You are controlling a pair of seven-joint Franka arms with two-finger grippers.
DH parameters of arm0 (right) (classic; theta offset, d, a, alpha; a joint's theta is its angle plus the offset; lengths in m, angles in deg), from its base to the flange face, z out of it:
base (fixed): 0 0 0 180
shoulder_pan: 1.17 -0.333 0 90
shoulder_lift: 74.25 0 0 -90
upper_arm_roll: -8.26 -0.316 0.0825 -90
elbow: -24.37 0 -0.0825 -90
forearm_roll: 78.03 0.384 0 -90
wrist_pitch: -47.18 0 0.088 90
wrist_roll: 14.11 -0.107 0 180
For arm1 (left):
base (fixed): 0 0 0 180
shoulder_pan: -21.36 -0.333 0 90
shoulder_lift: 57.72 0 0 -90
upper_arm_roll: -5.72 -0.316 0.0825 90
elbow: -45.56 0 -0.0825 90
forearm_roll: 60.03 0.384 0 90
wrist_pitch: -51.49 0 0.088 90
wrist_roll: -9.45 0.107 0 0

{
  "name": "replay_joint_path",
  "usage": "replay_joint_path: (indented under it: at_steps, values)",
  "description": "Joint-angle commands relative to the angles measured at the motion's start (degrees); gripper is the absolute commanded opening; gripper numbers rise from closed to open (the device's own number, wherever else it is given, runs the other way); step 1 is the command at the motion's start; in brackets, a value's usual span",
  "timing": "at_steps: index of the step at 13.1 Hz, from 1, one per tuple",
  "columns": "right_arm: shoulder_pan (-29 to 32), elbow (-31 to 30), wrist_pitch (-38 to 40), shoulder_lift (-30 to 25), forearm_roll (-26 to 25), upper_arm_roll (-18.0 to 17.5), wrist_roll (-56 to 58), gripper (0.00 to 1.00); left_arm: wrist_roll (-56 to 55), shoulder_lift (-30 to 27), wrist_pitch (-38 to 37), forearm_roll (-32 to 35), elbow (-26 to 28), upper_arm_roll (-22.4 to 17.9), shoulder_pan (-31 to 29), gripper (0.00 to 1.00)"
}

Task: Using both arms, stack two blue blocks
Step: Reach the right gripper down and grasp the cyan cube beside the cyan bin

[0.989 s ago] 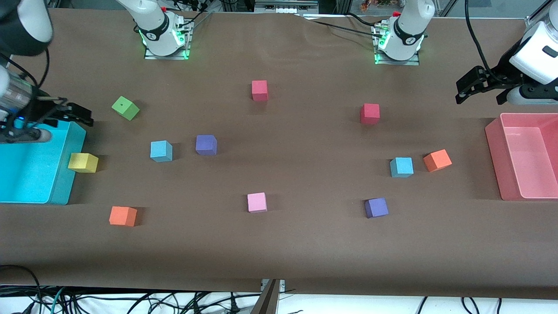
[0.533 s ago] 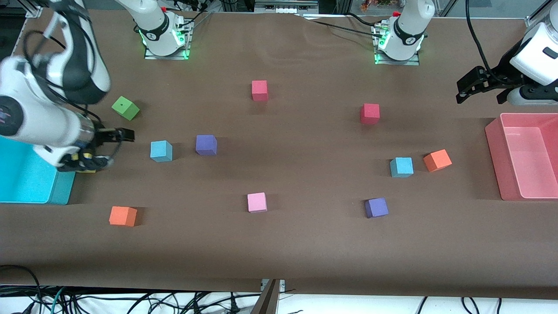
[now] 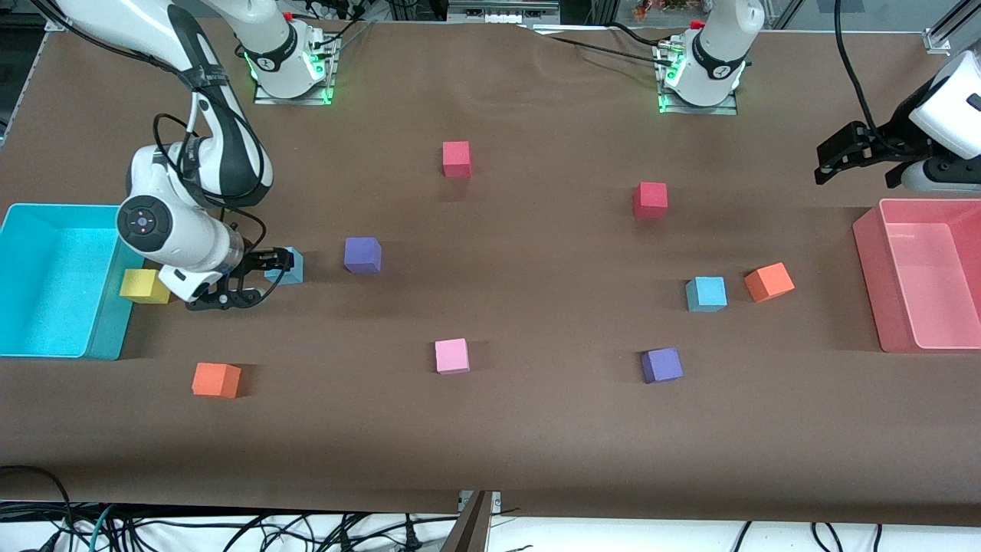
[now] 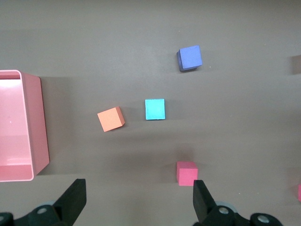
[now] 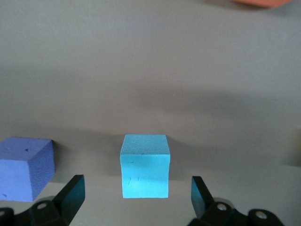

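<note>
Right gripper (image 3: 253, 280) hangs over a sky-blue foam cube (image 5: 144, 165), jaws wide apart, empty; left gripper (image 3: 862, 157) waits near the pink plastic bin (image 3: 870, 261), jaws apart, empty.

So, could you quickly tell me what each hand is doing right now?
Left hand: open, empty, near the pink bin.
Right hand: open, empty, at a blue block.

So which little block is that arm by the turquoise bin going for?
Start at the big turquoise bin at the right arm's end of the table. Just beside it the right gripper hangs with jaws open at a sky-blue block. That block sits between a yellow block by the bin and a darker purple block, and it is paler than the purple one.
</note>
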Motion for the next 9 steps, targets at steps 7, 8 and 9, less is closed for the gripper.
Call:
replay_joint_path:
  at_steps: [7,8,9]
  values:
    - [0.3,-1.7,-2.1,3.4,0.9,-0.1,0.4,1.0,3.1,-1.3,0.7,0.2,1.1,-1.0,-0.6,1.0]
    - [0.4,-1.7,-2.1,3.8,0.9,-0.1,0.4,1.0,3.3,-1.3,0.7,0.2,0.9,-1.0,-0.8,1.0]
    - [0.4,-1.5,-2.0,4.4,0.9,-0.1,0.5,1.0,3.4,-1.2,0.7,0.2,0.9,-1.0,-0.8,1.0]
